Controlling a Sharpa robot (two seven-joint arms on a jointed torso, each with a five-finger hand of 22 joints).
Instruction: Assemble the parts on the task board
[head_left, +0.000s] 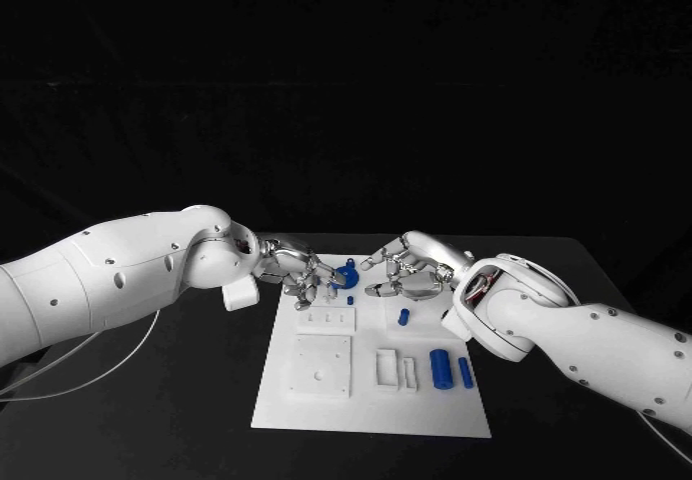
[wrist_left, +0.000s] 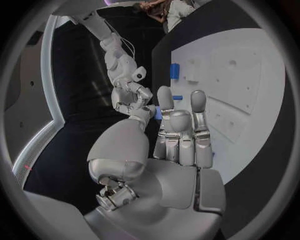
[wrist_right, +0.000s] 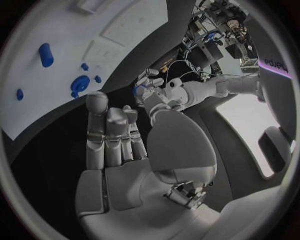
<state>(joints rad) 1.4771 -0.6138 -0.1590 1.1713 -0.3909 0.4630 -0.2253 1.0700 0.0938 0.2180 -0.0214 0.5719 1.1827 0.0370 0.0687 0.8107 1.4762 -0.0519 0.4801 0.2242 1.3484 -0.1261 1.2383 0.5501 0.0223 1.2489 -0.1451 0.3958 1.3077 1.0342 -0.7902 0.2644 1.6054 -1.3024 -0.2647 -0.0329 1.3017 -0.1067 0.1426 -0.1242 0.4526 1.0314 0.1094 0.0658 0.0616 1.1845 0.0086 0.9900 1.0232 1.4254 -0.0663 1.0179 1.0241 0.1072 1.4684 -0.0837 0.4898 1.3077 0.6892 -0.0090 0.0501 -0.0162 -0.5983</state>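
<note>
Left hand (head_left: 296, 268): positioned over the far edge of the task board (head_left: 361, 410), fingers curled toward the middle of the board's far end. A blue part (head_left: 346, 276) sits at its fingertips; from the head view it cannot be told for certain which hand holds it. In the left wrist view the left hand's (wrist_left: 178, 135) fingers (wrist_left: 165, 102) stand upright and close together, with a small patch of blue just behind them, and the opposite hand close beyond.

Right hand (head_left: 408, 268): facing the left hand across the same far edge, fingers bent inward, near the blue part but with a narrow gap visible between the two hands. In the right wrist view the right hand (wrist_right: 119, 140) shows its fingers side by side and extended with nothing between them; whether its thumb touches anything cannot be told.

Task board: a white plate lying flat on the black table (head_left: 188, 380), between the two arms. On it, a short blue peg (head_left: 404, 317) lies just in front of the right hand. Nearer the robot, a thick blue cylinder (head_left: 440, 368) and a thinner blue cylinder (head_left: 466, 373) lie side by side, beside a white bracket (head_left: 389, 368). A square white block (head_left: 320, 366) sits on the board's left portion, with a smaller white slotted block (head_left: 327, 319) beyond it.
</note>
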